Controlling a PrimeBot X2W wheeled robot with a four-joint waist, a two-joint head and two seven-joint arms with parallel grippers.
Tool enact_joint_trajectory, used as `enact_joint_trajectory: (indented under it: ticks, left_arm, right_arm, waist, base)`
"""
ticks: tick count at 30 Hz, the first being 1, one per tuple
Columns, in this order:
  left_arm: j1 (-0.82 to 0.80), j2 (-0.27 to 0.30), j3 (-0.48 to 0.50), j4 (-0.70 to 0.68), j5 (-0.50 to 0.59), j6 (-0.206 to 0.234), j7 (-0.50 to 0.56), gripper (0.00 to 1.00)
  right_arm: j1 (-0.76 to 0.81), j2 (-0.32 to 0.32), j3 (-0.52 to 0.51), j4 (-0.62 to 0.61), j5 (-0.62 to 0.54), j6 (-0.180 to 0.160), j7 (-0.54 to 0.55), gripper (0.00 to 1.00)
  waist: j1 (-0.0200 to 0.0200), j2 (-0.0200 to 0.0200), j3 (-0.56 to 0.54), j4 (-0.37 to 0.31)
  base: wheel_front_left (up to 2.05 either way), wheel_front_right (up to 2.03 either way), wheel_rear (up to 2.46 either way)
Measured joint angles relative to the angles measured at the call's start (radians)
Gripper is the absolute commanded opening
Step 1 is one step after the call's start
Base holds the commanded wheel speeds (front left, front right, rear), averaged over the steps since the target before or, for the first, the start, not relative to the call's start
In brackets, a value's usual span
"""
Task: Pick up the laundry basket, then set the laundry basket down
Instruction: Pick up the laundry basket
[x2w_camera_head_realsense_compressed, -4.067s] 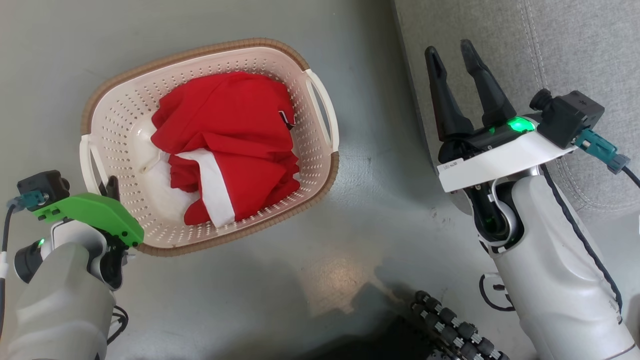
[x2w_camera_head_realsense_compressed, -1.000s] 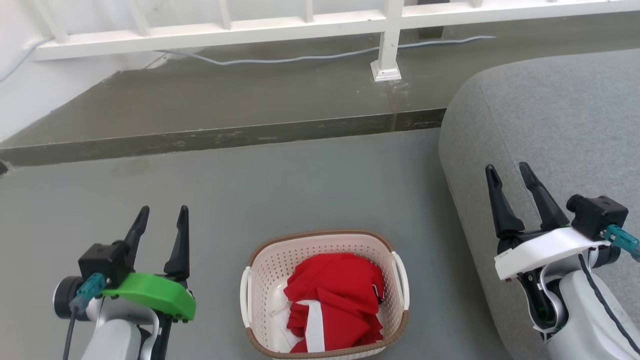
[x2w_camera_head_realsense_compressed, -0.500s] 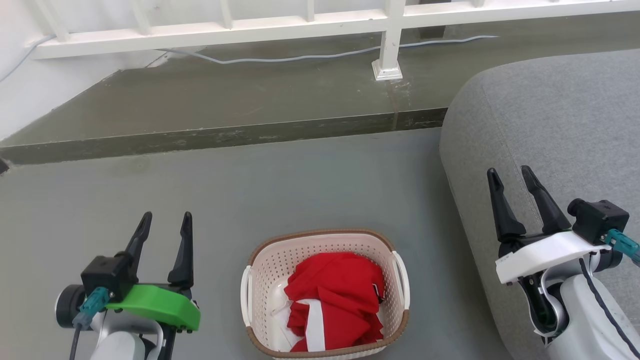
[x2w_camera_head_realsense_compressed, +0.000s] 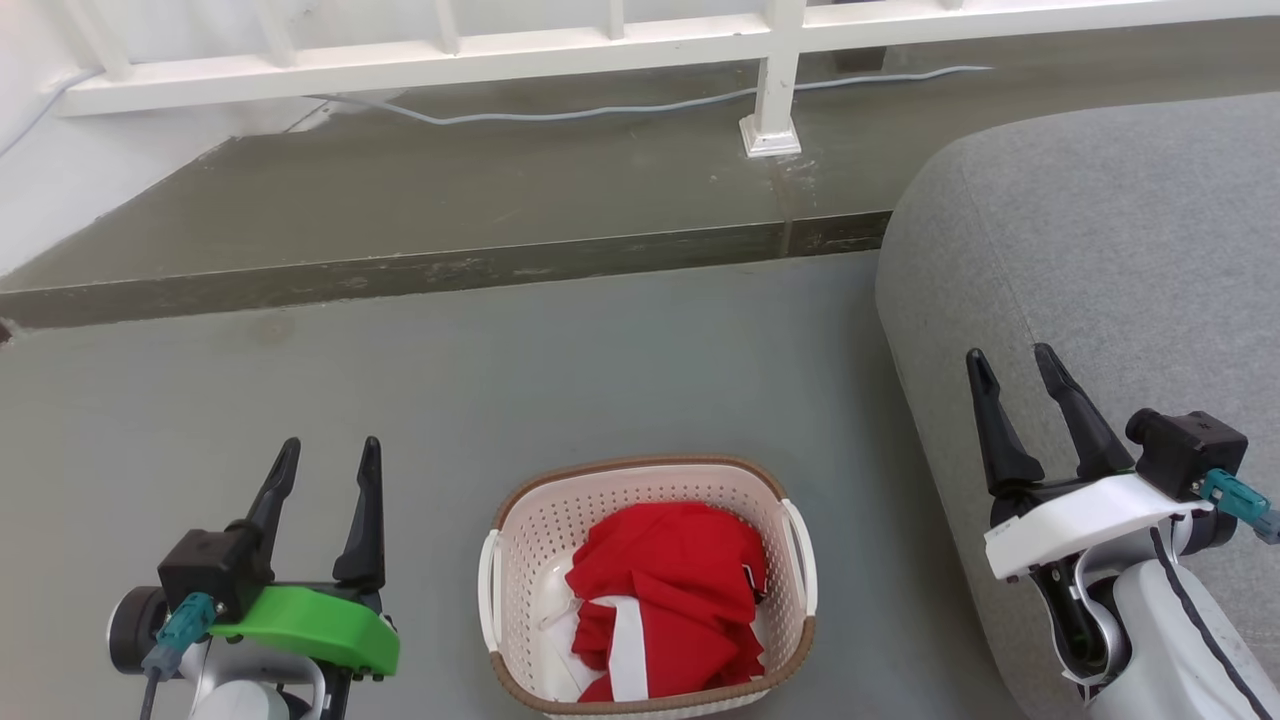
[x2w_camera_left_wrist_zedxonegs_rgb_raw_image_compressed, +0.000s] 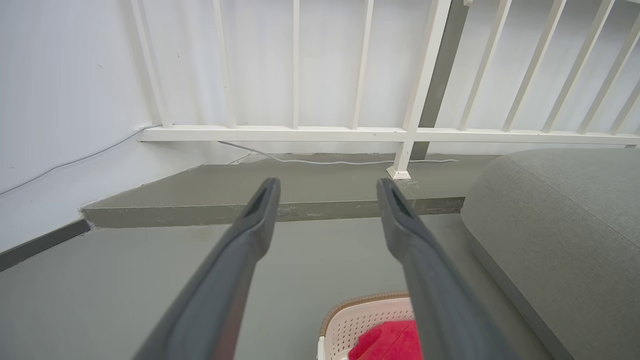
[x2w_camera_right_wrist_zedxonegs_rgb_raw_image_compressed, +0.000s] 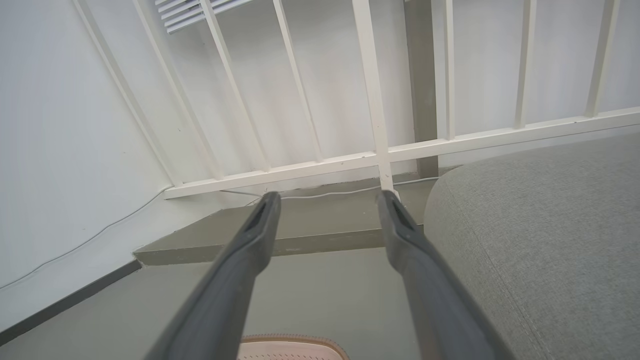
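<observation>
A: Biggest first?
B: Grey floor (x2w_camera_head_realsense_compressed: 600, 360) across the middle of the head view. Then grey sofa (x2w_camera_head_realsense_compressed: 1100, 250), whole right side. Then raised step (x2w_camera_head_realsense_compressed: 450, 200) and white railing (x2w_camera_head_realsense_compressed: 500, 55) along the top.

A: Task thing?
B: Cream laundry basket (x2w_camera_head_realsense_compressed: 560, 520), bottom centre, upright and flat on the floor. Near the sofa edge but apart from it. Resting, not carried. Also at the bottom edge of the left wrist view (x2w_camera_left_wrist_zedxonegs_rgb_raw_image_compressed: 365, 325) and, just the brown rim, of the right wrist view (x2w_camera_right_wrist_zedxonegs_rgb_raw_image_compressed: 295, 342).

A: Inside?
B: Red garment (x2w_camera_head_realsense_compressed: 670, 590) with a white band, bunched low, well under the rim. Probably light; unlikely to spill on a level lift.

A: Grip points?
B: White handles (x2w_camera_head_realsense_compressed: 803, 560), one on each short side, facing left and right of frame. Handy for a two-sided lift, judging by layout.

A: Left end effector?
B: Left end effector (x2w_camera_head_realsense_compressed: 331, 444), lower left, fingers spread, pinching nothing, pointing up-frame. Well apart from the near handle.

A: Right?
B: Right end effector (x2w_camera_head_realsense_compressed: 1008, 353), right side over the sofa, likewise spread and empty, higher in frame than the left one.

A: Why flanking like that?
B: Likely to keep both clear of the basket, one per side. Either staged for a grab or parked after release; cannot tell which here.
</observation>
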Motion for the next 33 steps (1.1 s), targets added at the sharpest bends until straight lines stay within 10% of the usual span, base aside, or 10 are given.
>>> enact_joint_trajectory:
  ticks: [33]
  left_arm:
    - [-0.137, -0.016, -0.014, 0.089, 0.033, -0.035, 0.000, 1.00]
  right_arm:
    - [-0.114, 0.000, 0.034, 0.061, 0.056, 0.000, 0.000, 1.00]
  waist:
    - [0.0000, 0.0000, 0.283, -0.026]
  base:
    - [0.00, 0.00, 0.00]
